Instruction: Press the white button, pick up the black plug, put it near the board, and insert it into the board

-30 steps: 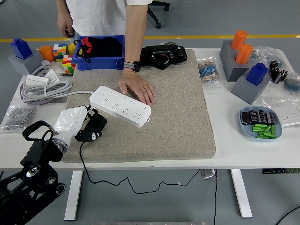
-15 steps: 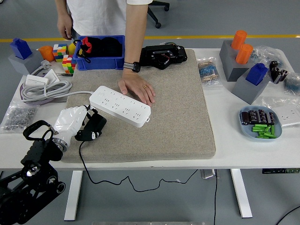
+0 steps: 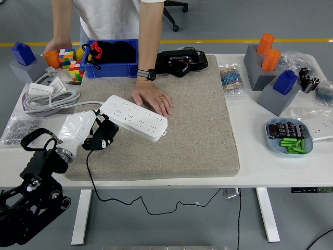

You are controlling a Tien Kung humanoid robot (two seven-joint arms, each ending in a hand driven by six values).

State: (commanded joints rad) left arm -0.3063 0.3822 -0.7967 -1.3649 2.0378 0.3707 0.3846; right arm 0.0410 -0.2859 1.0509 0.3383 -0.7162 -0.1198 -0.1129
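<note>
The left hand (image 3: 88,133) has its fingers closed round the black plug (image 3: 102,139), carrying it just beside the near edge of the white board (image 3: 133,117), which a person's hand (image 3: 152,98) steadies; placing is in hand; next the prongs must line up over a socket; since a second ago the plug has risen and edged closer.

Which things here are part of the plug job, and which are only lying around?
Part of the job: black plug held in the left hand; white power strip, steadied by a person's hand.

Lying around: blue bin, puzzle cubes, orange cylinders, tray of batteries.
</note>
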